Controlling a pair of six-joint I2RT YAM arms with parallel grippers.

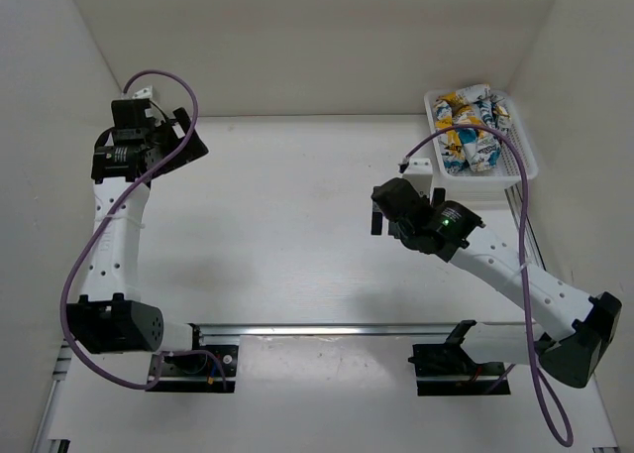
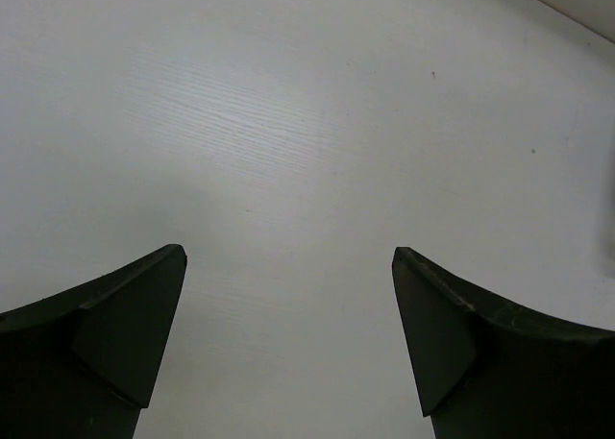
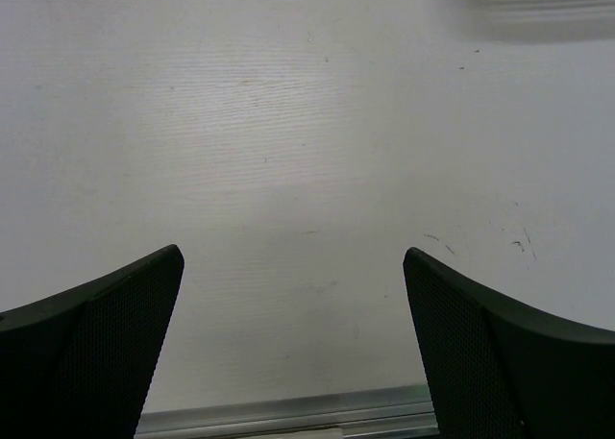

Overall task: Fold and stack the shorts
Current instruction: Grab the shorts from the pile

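Shorts point(image 1: 474, 126) bundled inside the mesh basket point(image 1: 528, 156) at the far right corner of the desk point(image 1: 297, 195). Left pincer point(image 2: 288, 261) spread wide over the desk's far left, holding nothing. Right pincer point(image 3: 293, 261) spread wide too, short of the basket.

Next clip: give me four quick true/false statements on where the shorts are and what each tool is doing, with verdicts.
1. The shorts lie bunched in the basket at the far right corner of the table. True.
2. The left tool is shut on a pair of shorts. False: it is open, with only table surface showing between its fingers.
3. The right tool is open and holds nothing. True.
4. A folded pair lies on the table between the two arms. False: the only shorts in view are in the basket.
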